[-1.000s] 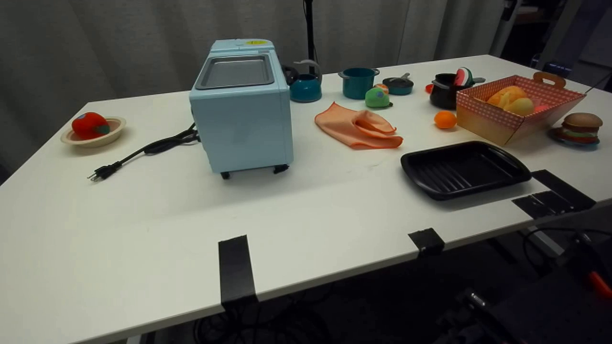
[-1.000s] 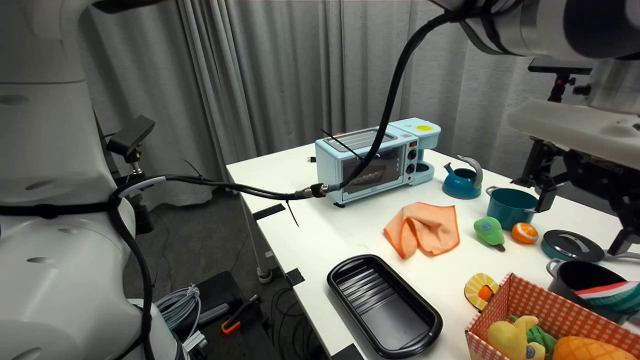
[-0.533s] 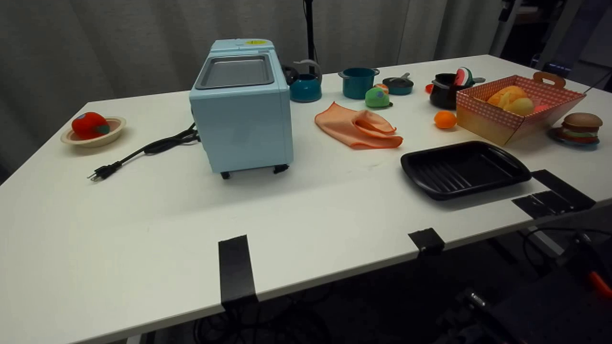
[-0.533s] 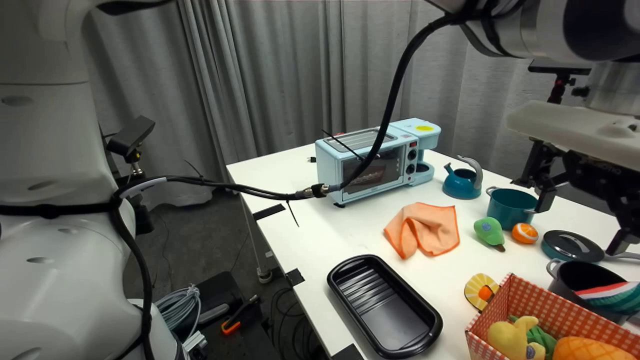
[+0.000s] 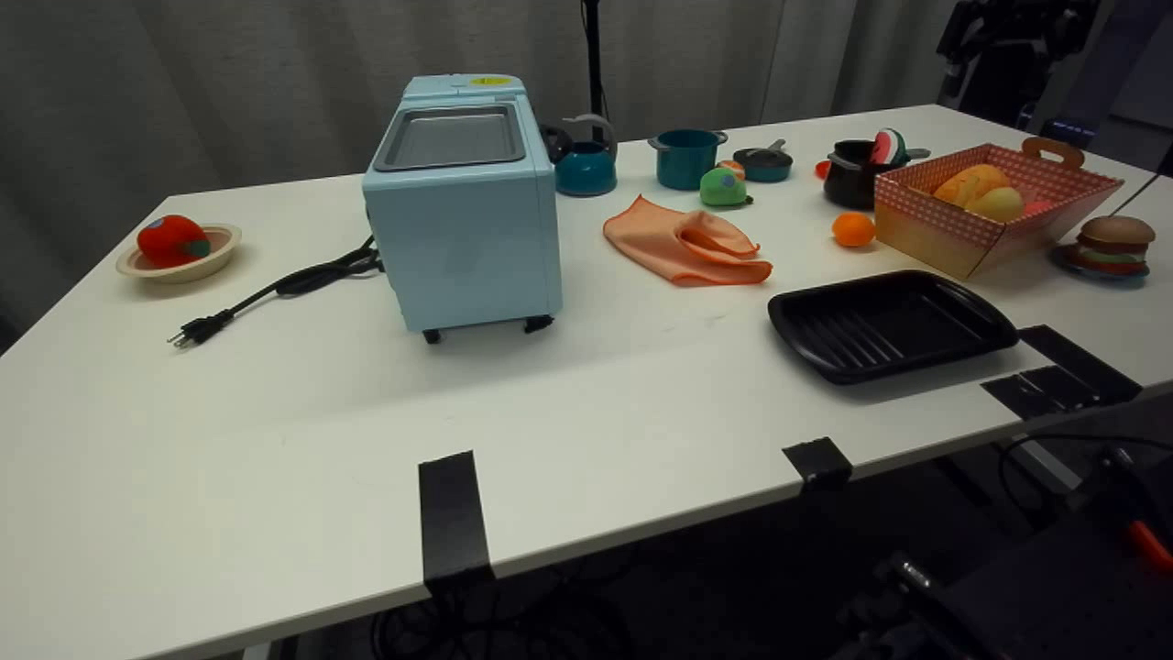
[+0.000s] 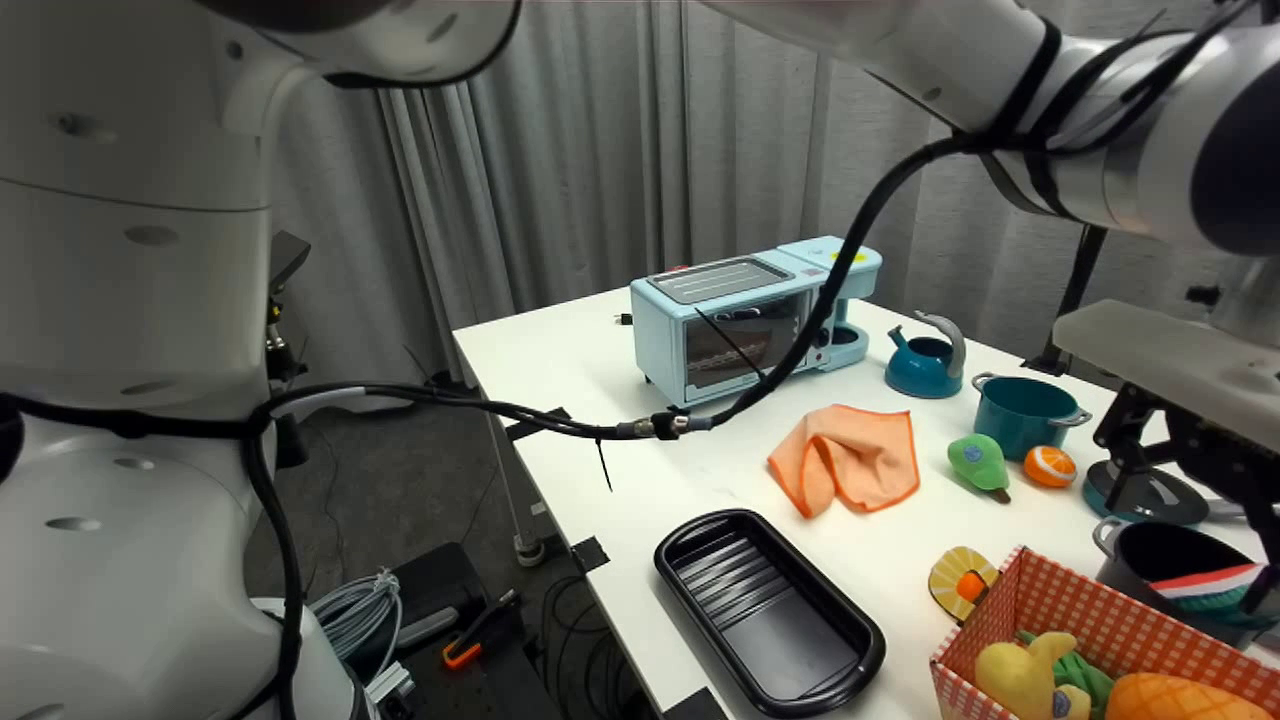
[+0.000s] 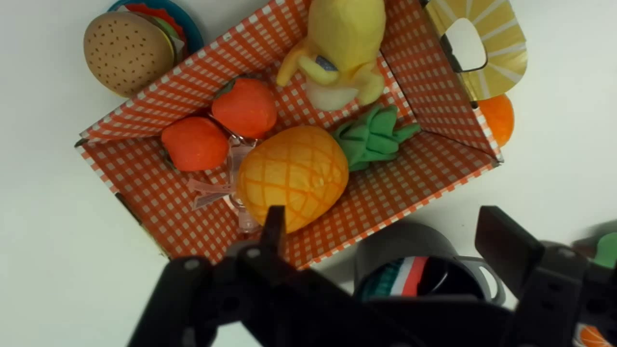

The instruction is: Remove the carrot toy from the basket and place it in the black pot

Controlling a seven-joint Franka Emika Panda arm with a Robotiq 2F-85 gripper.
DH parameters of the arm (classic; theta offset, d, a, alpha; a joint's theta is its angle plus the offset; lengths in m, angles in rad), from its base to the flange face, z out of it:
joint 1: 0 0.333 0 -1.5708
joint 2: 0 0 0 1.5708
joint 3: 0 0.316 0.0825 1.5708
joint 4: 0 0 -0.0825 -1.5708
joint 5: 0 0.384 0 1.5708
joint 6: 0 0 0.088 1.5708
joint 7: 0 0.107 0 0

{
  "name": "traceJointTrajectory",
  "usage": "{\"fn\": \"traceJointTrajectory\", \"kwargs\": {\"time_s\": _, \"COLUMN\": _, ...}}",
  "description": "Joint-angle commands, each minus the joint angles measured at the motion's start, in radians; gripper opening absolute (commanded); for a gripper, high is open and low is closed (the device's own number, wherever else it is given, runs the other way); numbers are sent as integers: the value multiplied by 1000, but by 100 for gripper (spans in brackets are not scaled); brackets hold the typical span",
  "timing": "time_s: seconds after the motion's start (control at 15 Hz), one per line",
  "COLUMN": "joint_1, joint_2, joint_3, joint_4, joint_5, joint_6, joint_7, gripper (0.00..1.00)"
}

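The carrot toy does not show in any view; it is hidden or out of view. The red-checked basket (image 7: pixel 395 180) holds a plush pineapple (image 7: pixel 294 173), a yellow plush toy (image 7: pixel 347 43) and two red fruits (image 7: pixel 219 123). It also shows in both exterior views (image 5: pixel 926 215) (image 6: pixel 1110 610). The black pot (image 7: pixel 402 241) stands close beside the basket's long side, with a striped watermelon piece (image 7: pixel 407 277) inside. It shows in both exterior views (image 5: pixel 848 188) (image 6: pixel 1122 575). My gripper (image 7: pixel 384 212) is open and empty, above the pot and the basket's near edge; it also shows in an exterior view (image 6: pixel 1188 550).
A toy burger (image 7: pixel 130 53) and an orange ball (image 7: pixel 499 118) lie by the basket. A lidded teal pan (image 6: pixel 1145 490), teal pot (image 6: pixel 1020 415), green plush (image 6: pixel 978 462), orange cloth (image 6: pixel 850 460), black ridged pan (image 6: pixel 770 610) and blue oven (image 6: pixel 740 330) share the table.
The arm and gripper have moved lower, toward the pot and basket. The gripper now shows at the upper right of an exterior view. The objects on the table have not moved.
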Motion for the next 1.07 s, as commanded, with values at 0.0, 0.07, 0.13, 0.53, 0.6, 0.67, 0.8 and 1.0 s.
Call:
{"fn": "traceJointTrajectory", "kwargs": {"time_s": 0.0, "joint_1": -53, "joint_2": 148, "joint_3": 19, "joint_4": 158, "joint_5": 7, "joint_6": -57, "joint_7": 36, "gripper": 100}}
{"fn": "traceJointTrajectory", "kwargs": {"time_s": 0.07, "joint_1": -63, "joint_2": 180, "joint_3": 20, "joint_4": 183, "joint_5": 6, "joint_6": -67, "joint_7": 46, "gripper": 100}}
{"fn": "traceJointTrajectory", "kwargs": {"time_s": 0.13, "joint_1": -73, "joint_2": 214, "joint_3": 21, "joint_4": 211, "joint_5": 6, "joint_6": -81, "joint_7": 56, "gripper": 100}}
{"fn": "traceJointTrajectory", "kwargs": {"time_s": 0.53, "joint_1": -124, "joint_2": 376, "joint_3": 25, "joint_4": 362, "joint_5": 3, "joint_6": -166, "joint_7": 97, "gripper": 100}}
{"fn": "traceJointTrajectory", "kwargs": {"time_s": 0.6, "joint_1": -132, "joint_2": 400, "joint_3": 26, "joint_4": 386, "joint_5": 4, "joint_6": -174, "joint_7": 99, "gripper": 100}}
{"fn": "traceJointTrajectory", "kwargs": {"time_s": 0.67, "joint_1": -138, "joint_2": 422, "joint_3": 28, "joint_4": 410, "joint_5": 5, "joint_6": -184, "joint_7": 105, "gripper": 100}}
{"fn": "traceJointTrajectory", "kwargs": {"time_s": 0.8, "joint_1": -150, "joint_2": 457, "joint_3": 37, "joint_4": 451, "joint_5": 11, "joint_6": -199, "joint_7": 105, "gripper": 81}}
{"fn": "traceJointTrajectory", "kwargs": {"time_s": 1.0, "joint_1": -167, "joint_2": 482, "joint_3": 56, "joint_4": 493, "joint_5": 26, "joint_6": -215, "joint_7": 96, "gripper": 58}}
